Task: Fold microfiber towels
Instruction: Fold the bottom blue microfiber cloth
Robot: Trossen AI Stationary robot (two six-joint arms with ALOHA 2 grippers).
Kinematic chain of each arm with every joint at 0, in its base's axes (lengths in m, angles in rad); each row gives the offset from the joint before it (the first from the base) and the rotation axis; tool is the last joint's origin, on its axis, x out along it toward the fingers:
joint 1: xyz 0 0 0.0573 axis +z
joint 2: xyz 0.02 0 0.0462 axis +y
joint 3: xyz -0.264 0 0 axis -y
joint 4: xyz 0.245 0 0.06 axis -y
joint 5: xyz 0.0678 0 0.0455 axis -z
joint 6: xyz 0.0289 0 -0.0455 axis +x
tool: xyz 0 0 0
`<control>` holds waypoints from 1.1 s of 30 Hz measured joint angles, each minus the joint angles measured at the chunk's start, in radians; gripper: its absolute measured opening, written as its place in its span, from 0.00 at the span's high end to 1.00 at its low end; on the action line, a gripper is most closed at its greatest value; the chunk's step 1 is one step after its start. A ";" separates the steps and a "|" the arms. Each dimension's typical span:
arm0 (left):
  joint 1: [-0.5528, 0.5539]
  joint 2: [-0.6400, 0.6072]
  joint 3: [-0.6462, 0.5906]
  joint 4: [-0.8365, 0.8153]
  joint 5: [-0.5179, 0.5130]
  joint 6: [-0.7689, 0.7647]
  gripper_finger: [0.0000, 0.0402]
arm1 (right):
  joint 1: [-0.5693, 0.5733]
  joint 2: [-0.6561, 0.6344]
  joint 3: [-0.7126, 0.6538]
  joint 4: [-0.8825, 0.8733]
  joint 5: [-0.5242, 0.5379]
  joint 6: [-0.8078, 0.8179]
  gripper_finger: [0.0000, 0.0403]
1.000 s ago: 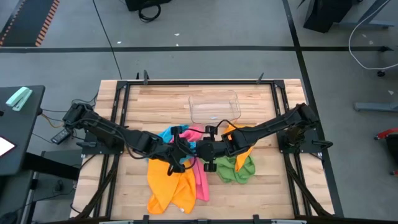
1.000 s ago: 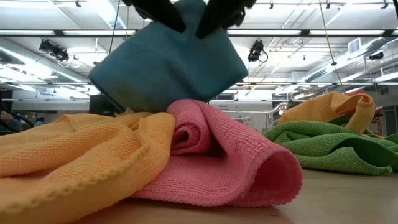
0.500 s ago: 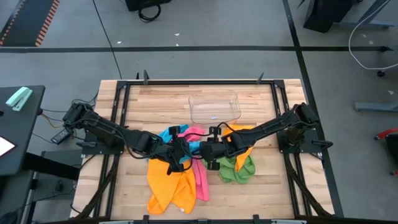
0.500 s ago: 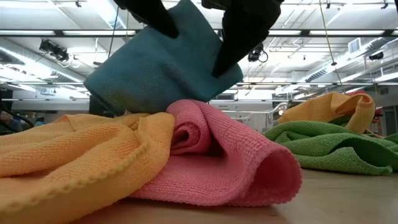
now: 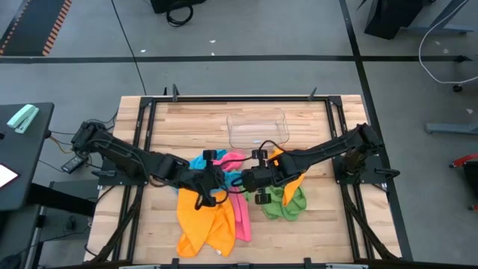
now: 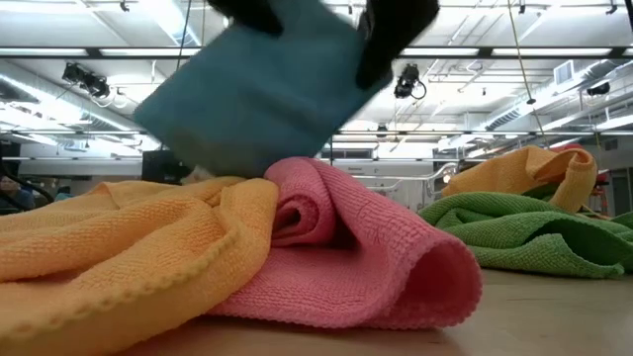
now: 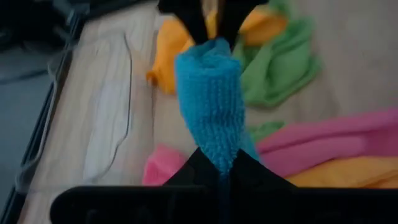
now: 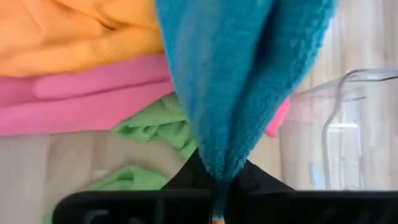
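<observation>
Towels [image 5: 224, 202] heaped mid-table [image 5: 336, 232], tray [image 5: 258, 128] behind them; one towel [image 6: 262, 94] hanging above heap between both arms' fingers [image 7: 211, 163].

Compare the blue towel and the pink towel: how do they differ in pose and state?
The blue towel hangs in the air; the pink towel lies on the table. The blue one is pinched by both the left end effector and the right end effector; nothing grips the pink one. The blue hangs fairly flat; the pink is rolled into folds. Both are plain microfiber cloths.

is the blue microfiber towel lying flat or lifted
Lifted: the blue microfiber towel hangs above the pink towel, pinched by left gripper and right gripper.
</observation>
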 joint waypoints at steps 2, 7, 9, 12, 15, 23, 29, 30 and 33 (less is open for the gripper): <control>0.001 -0.039 0.000 0.015 0.056 0.047 0.93 | 0.001 0.000 0.056 -0.063 -0.043 0.000 0.98; 0.003 -0.103 0.000 0.037 0.121 0.167 0.89 | 0.001 -0.001 0.183 -0.133 -0.146 -0.046 0.98; 0.009 -0.113 0.000 0.025 0.124 0.179 0.91 | 0.000 -0.001 0.222 -0.172 -0.170 -0.071 0.98; 0.020 -0.112 0.000 0.031 0.122 0.183 0.94 | -0.007 -0.001 0.279 -0.252 -0.205 -0.094 0.98; 0.022 -0.112 0.000 0.047 0.164 0.168 0.96 | -0.007 -0.001 0.328 -0.289 -0.233 -0.073 0.98; 0.008 -0.109 0.000 0.077 0.192 0.157 0.93 | 0.007 -0.001 0.318 -0.289 -0.280 -0.052 0.98; 0.053 -0.108 -0.078 0.157 0.162 0.161 0.97 | 0.006 -0.001 0.312 -0.348 -0.123 -0.068 0.98; 0.061 -0.108 -0.100 0.184 0.141 0.161 0.97 | 0.004 -0.001 0.312 -0.358 -0.088 -0.072 0.98; 0.080 -0.110 -0.147 0.263 0.074 0.234 0.96 | -0.007 -0.001 0.312 -0.362 -0.009 -0.096 0.98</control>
